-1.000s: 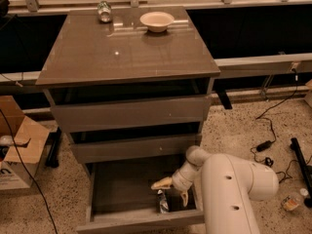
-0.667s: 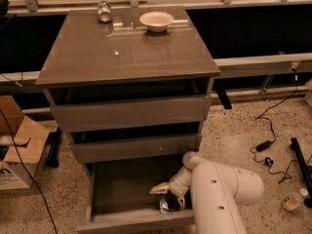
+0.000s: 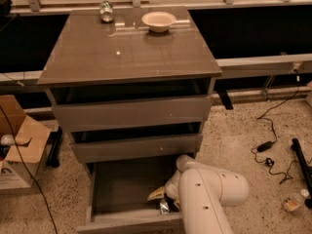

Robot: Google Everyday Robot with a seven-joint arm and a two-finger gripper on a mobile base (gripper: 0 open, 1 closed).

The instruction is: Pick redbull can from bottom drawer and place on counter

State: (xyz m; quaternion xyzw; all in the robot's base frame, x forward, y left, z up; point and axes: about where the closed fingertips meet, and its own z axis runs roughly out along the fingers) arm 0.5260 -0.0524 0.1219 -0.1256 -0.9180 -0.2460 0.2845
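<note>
The bottom drawer [image 3: 117, 189] is pulled open below the two drawers above it. My white arm reaches down into its right front corner. My gripper [image 3: 160, 196] is low inside the drawer, right over a small silver and dark can, the redbull can [image 3: 164, 206], which lies by the drawer's front wall. The arm hides part of the can, and the gripper, still open, does not hold it yet. The glossy grey-brown counter [image 3: 131, 52] tops the cabinet.
A stubby greenish-silver can [image 3: 106, 11] and a pale bowl [image 3: 158, 21] stand at the counter's back edge. A cardboard box [image 3: 19, 145] sits on the floor to the left. Cables [image 3: 268, 147] and a small bottle [image 3: 292, 201] lie on the floor to the right.
My arm has shifted a little to the left and further over the drawer's front right corner. The can stays low in the drawer.
</note>
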